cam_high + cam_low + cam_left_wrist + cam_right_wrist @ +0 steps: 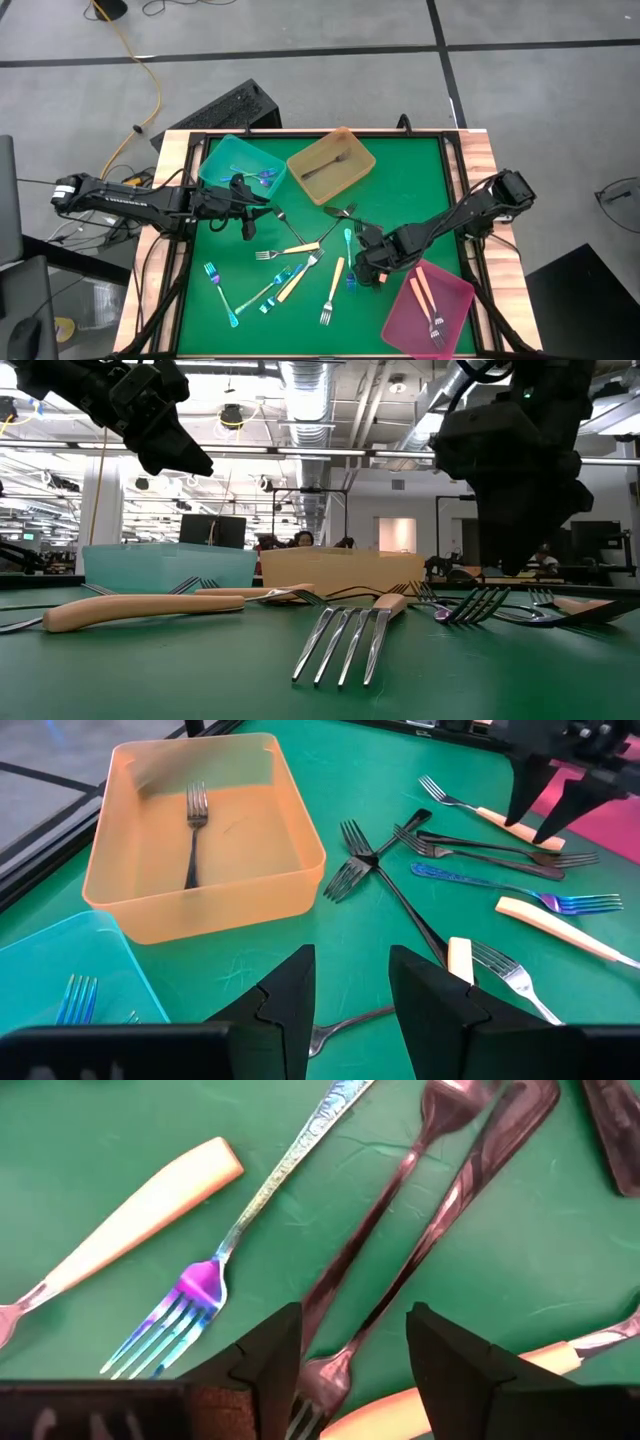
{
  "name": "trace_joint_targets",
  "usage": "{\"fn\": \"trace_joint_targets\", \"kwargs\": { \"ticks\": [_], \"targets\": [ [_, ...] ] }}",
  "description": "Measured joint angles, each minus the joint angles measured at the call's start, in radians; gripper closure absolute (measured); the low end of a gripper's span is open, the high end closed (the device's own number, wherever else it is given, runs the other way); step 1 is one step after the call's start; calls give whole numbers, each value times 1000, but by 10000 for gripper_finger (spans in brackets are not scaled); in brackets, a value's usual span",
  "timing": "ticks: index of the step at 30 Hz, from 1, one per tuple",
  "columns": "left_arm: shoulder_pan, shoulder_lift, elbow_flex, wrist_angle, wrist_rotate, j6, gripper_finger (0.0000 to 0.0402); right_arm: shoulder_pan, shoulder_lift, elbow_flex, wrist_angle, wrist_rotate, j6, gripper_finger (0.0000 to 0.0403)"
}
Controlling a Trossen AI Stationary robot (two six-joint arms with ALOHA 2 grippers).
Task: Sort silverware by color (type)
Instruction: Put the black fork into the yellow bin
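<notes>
Sorting well under way, far from finished. Teal tray [212, 158] holding a couple of iridescent forks [262, 175], amber tray [356, 150] just one dark fork [193, 835], pink tray [462, 290] two cream-handled pieces [426, 296]. Most silverware [300, 270] loose across the green mat [420, 190], roughly ten pieces mixed together. Right gripper [345, 1355] low over two dark forks [400, 1240], jaws apart, nothing held. Left gripper [350, 995] hovering near the teal tray, parted, empty.
</notes>
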Motion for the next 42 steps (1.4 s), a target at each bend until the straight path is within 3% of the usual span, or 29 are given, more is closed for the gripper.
{"fn": "trace_joint_targets", "kwargs": {
  "ticks": [30,34,42],
  "targets": [
    [0,0,0,1,-5,-10,287,6,123,3,-35,-70,8,202],
    [0,0,0,0,-6,-10,287,5,123,2,-35,-74,10,222],
    [0,0,0,0,-7,-10,287,5,124,2,-33,-78,3,301]
  ]
}}
